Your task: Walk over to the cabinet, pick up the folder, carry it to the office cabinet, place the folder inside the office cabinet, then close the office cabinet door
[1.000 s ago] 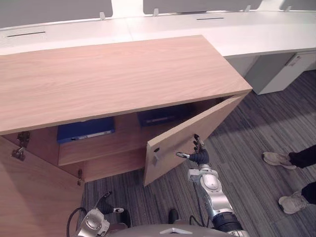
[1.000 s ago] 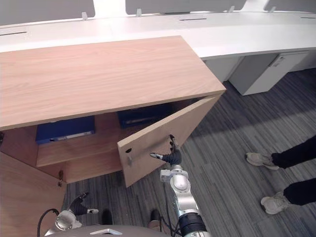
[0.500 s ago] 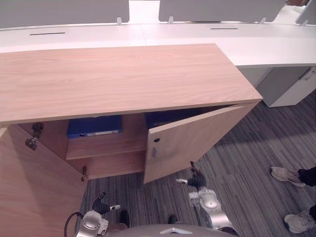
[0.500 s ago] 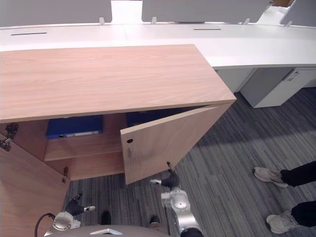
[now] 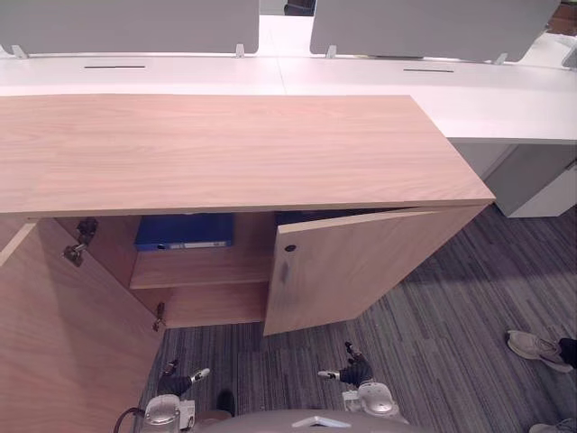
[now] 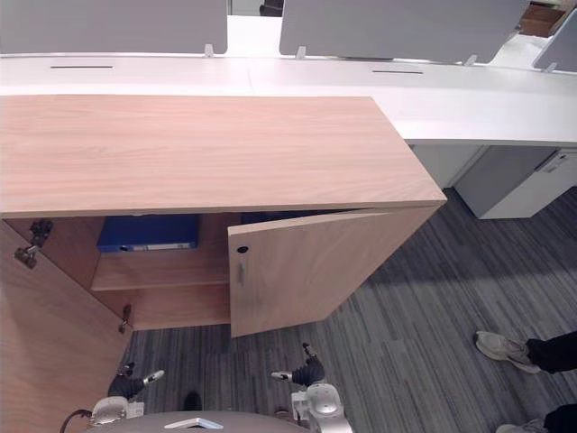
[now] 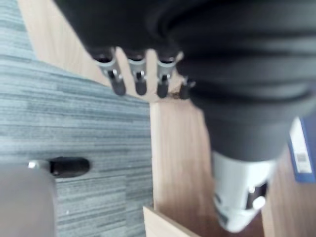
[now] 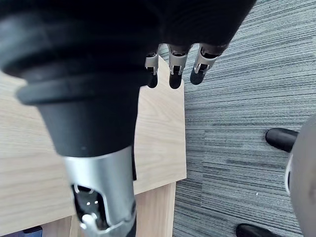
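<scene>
— Where is the folder [image 5: 185, 232]?

— It is blue and lies flat on the upper shelf [image 5: 203, 269] inside the office cabinet [image 5: 234, 153], in the left half, just under the cabinet's top board.

— And the doors?

— The left door [image 5: 63, 343] stands swung wide open toward the robot. The right door [image 5: 361, 271] is ajar, with its free edge out from the cabinet front near the middle.

— What are the hands doing?

— The right hand [image 5: 358, 372] hangs low over the grey striped carpet [image 5: 451, 343], in front of the right door and apart from it, fingers straight and thumb out, holding nothing. The left hand [image 5: 171, 382] is low by the left door, relaxed and spread, also empty.

— Anything else around?

— A long white worktop [image 5: 505, 99] runs behind the cabinet, and a person's pale shoe [image 5: 534, 348] shows on the carpet at the far right.
</scene>
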Robot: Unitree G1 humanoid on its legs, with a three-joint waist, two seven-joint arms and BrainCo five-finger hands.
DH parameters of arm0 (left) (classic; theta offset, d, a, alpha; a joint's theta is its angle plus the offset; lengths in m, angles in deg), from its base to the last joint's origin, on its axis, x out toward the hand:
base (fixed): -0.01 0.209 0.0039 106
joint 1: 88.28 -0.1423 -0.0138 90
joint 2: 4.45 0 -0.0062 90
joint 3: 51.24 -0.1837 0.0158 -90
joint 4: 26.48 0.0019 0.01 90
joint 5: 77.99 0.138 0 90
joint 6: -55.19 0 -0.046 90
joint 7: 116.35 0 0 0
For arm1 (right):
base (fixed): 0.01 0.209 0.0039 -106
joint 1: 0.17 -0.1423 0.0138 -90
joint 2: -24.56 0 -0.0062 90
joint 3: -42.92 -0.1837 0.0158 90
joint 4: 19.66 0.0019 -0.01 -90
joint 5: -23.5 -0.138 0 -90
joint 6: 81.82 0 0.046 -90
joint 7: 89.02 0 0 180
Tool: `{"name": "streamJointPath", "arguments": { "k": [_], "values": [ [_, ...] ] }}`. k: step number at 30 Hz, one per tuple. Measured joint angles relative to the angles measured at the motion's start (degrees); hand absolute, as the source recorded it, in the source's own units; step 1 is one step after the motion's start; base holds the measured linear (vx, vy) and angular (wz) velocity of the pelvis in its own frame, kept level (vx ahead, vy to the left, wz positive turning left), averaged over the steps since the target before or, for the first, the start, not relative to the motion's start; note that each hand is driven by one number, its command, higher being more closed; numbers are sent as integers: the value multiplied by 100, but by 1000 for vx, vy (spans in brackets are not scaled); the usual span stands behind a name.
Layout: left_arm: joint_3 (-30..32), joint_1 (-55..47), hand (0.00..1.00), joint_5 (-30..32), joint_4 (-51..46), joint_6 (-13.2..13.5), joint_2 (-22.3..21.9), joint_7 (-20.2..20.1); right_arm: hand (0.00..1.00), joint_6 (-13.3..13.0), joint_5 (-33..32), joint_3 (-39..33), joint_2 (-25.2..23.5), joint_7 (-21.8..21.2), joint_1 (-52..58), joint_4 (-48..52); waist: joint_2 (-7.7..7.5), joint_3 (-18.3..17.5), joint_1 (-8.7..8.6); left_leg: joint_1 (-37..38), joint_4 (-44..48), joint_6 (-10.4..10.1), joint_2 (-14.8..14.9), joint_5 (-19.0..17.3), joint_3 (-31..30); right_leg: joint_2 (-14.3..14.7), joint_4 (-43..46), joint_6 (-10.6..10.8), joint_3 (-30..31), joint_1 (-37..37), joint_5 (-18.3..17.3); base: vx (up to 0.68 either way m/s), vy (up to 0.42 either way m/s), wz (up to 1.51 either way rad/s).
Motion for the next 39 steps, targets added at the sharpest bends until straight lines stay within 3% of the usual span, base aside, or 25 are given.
{"name": "streamJointPath", "arguments": {
  "k": [2,6,9,15,17,18,19,20,21,22,23,24,27,28,32,39],
  "values": [
    [57,-3,0,-60,-13,5,1,1,0,59,20,25,-5,3,11,2,-10,21,-3,-100,1,4,-34,17,-78,-80,442,59,-2,-262,-281,-107,-7,31],
    [238,-44,0,-222,-150,9,12,5,0,94,114,21,-2,13,34,5,-94,117,14,-337,41,16,-242,99,-592,33,1185,50,681,-575,-946,-28,-55,77],
    [429,-117,0,-234,-264,10,4,27,0,89,111,20,-23,19,-35,22,-125,97,185,-385,41,20,-342,202,-908,11,1116,16,525,-414,-1004,73,-34,63],
    [646,-108,0,-548,-403,26,-149,119,0,88,89,-126,-65,51,-330,43,-68,229,337,-723,49,0,-428,475,-1641,169,763,-137,336,-246,-881,73,-27,77],
    [645,-103,0,-558,-479,25,-222,137,0,89,88,-233,-58,69,-430,86,-6,290,347,-841,47,-5,-463,676,-1359,139,797,-147,204,-231,-883,-35,6,68],
    [640,-114,0,-556,-561,30,-274,126,0,91,88,-309,-110,78,-432,212,8,314,315,-991,143,58,-442,530,-749,79,786,-216,76,-309,-835,-64,51,50],
    [663,-57,0,-556,-601,34,-283,115,0,87,89,-344,-148,85,-425,284,-12,329,285,-1177,581,202,-407,136,-179,48,789,-204,-9,-320,-851,-62,74,54],
    [709,15,0,-547,-592,24,-279,112,0,90,88,-429,-214,161,-390,356,-16,346,226,-1624,1906,346,-189,-570,765,-33,877,-165,-137,-318,-886,-14,45,32],
    [707,-17,0,-538,-582,25,-276,104,0,93,87,-468,-185,180,-305,366,15,339,197,-1753,2648,351,48,-917,1151,-24,1020,-139,-180,-295,-910,13,28,30],
    [666,-39,0,-524,-579,31,-319,82,0,97,86,-525,-193,186,-252,384,93,348,179,-1752,2795,331,48,-980,1216,85,1141,-143,-141,-249,-1026,-42,44,37],
    [588,-41,0,-437,-571,35,-293,35,0,102,43,-551,-216,190,-96,399,78,326,87,-1545,2368,353,-101,-992,1078,43,1043,-183,6,-214,-1217,-88,64,61],
    [433,8,0,-425,-525,37,-235,-7,0,113,-25,-607,-219,187,-42,312,-22,306,33,-1266,1612,324,-325,-683,908,-7,944,-217,66,-208,-1244,-100,53,65],
    [380,-36,0,-409,-468,18,-262,-19,0,179,-61,-814,-194,190,-16,194,23,283,46,-633,121,320,-504,114,798,68,723,-271,255,-180,-1159,-83,-2,32],
    [389,-55,0,-378,-401,4,-219,-18,0,208,-63,-820,-183,191,-47,158,62,308,0,-553,-9,341,-521,194,736,100,649,-251,246,-92,-1109,-85,-10,12],
    [477,-150,0,-319,-322,-24,-125,-1,0,217,-63,-820,-175,191,-123,-57,223,240,5,-388,-12,358,-522,205,717,127,433,-180,230,185,-962,-22,-13,4],
    [1187,-139,0,-490,-282,-28,-57,50,0,215,-65,-882,-37,209,-490,-371,220,234,71,-98,-14,354,-512,198,618,158,256,-101,174,598,-857,-13,-53,4]
  ]
}}
